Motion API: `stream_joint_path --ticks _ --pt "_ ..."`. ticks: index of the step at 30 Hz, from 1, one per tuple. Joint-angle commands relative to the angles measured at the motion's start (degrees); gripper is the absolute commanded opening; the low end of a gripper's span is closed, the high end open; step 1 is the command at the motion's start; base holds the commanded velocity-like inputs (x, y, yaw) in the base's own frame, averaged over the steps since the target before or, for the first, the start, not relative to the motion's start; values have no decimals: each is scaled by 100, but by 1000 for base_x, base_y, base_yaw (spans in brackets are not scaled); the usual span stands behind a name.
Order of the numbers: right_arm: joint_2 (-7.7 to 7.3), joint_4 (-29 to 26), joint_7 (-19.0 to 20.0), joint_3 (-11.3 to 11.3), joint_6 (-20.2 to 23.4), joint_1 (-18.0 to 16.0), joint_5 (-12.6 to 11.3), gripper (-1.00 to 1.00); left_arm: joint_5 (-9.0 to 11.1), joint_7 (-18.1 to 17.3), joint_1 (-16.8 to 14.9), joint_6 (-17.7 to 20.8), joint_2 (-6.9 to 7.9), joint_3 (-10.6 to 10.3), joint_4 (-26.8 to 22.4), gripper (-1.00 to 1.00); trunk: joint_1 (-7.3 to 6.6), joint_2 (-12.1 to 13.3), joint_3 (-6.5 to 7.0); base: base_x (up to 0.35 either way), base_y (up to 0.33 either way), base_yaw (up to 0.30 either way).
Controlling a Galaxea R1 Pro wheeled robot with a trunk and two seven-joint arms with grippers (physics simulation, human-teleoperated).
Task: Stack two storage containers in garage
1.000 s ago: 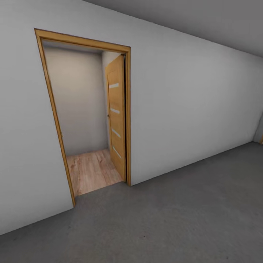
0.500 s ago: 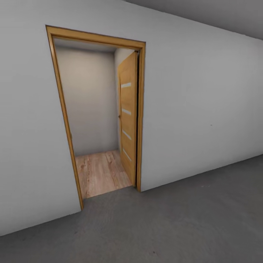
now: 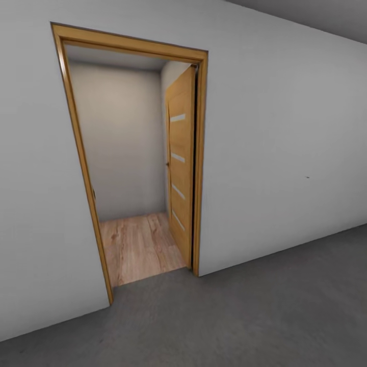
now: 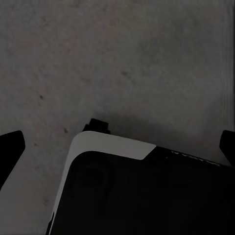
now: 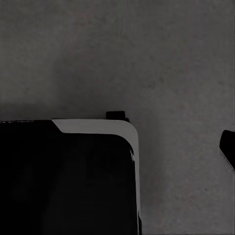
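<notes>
The two storage containers are out of view, and so is the living room. I stand in the garage on its dark grey concrete floor [image 3: 265, 316], facing a pale grey wall [image 3: 275, 153]. In the left wrist view my left gripper [image 4: 117, 147] hangs open over the floor [image 4: 122, 54], with a dark fingertip [image 4: 10, 149] at each side edge and nothing between them. In the right wrist view my right gripper [image 5: 117, 147] also points down at the floor [image 5: 147, 54]. One fingertip [image 5: 228, 147] shows far out at the edge, and nothing is held.
An orange-wood door frame [image 3: 81, 168] opens into a small space with light wood-plank flooring [image 3: 137, 244] and a grey back wall. The striped door [image 3: 181, 163] is swung inward along the right side. My black and white base [image 4: 142, 196] shows below both grippers.
The camera has moved closer to the doorway and turned, so the opening now looks larger and sits left of centre. Nothing in the room itself has moved.
</notes>
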Motion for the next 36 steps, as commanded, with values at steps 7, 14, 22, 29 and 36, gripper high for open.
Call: stream_joint_path --ticks 7,14,22,29,36 --pt "7 17 27 58 -21 -7 -38 100 47 12 -4 -20 -1 -48 1 100 4 -5 -9 323 0 0" --pt "2 17 23 60 -19 -7 -36 100 60 12 -4 -25 -9 -48 3 100 4 -5 -9 323 0 0" --pt "7 17 20 45 -18 -7 -46 100 62 12 -4 -26 -10 -48 6 100 4 -5 -9 323 -20 0" --pt "9 17 18 44 -20 -7 -44 100 62 12 -4 -26 -10 -48 5 100 4 -5 -9 323 -86 0" --pt "16 17 18 43 -34 -7 -44 100 62 12 -4 -26 -10 -48 9 100 4 -5 -9 323 -92 0"
